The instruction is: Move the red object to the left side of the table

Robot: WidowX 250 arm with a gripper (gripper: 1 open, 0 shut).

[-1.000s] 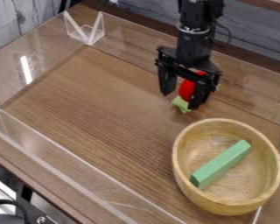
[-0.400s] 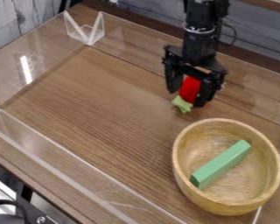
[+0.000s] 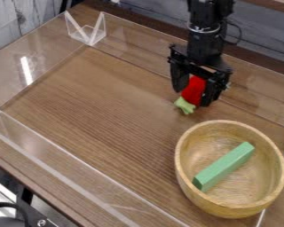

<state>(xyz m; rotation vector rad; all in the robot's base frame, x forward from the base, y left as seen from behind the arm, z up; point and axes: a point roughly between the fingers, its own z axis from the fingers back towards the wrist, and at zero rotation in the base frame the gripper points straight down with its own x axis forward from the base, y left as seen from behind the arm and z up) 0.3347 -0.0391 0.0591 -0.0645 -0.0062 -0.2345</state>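
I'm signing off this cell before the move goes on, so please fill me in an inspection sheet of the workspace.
Surface: brown wood-grain tabletop with low clear walls; no spill seen
Job's things: red object with pale green tip, lying between the gripper's fingers, beyond the bowl; whether they touch it cannot be told
Clutter: round light wooden bowl with a green block lying in it; clear angular item at the far edge
Gripper: black gripper, open, down around the red object
Cables: dark cable at the near left corner, outside the wall
Surroundings: pale patterned area beyond the far left wall; people: nothing seen
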